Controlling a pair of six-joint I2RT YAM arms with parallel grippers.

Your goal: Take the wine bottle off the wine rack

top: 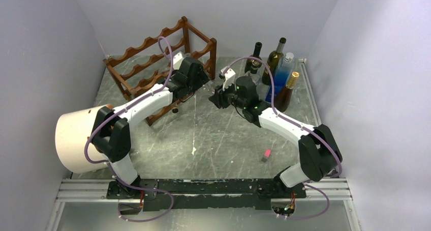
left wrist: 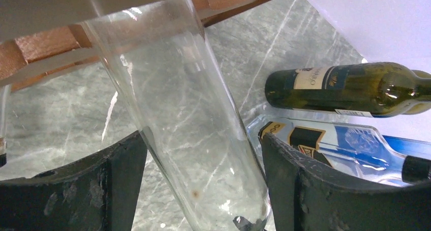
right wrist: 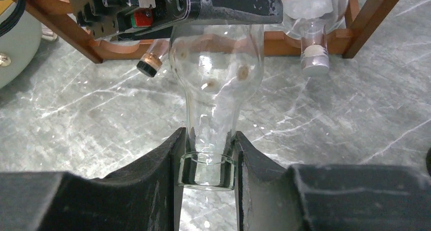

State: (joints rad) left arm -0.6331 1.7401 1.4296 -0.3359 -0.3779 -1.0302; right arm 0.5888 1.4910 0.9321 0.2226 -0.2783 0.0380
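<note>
The wine bottle (right wrist: 216,73) is clear, empty glass and lies level in front of the reddish-brown wine rack (top: 147,63). My right gripper (right wrist: 208,139) is shut on the bottle's neck just behind the lip. My left gripper (left wrist: 203,139) reaches in from the rack side. Its dark fingers (left wrist: 122,175) press on both sides of the bottle's wide body (left wrist: 188,114). In the top view the two grippers, left (top: 195,76) and right (top: 216,96), face each other by the rack's right end, with the bottle barely visible between them.
Other bottle necks stick out of the rack, one with a silver cap (right wrist: 315,63) and one corked (right wrist: 151,65). Several upright bottles (top: 277,73) stand at the back right. A large white cylinder (top: 76,139) sits at the left, and a small pink piece (top: 266,153) lies on the marble table.
</note>
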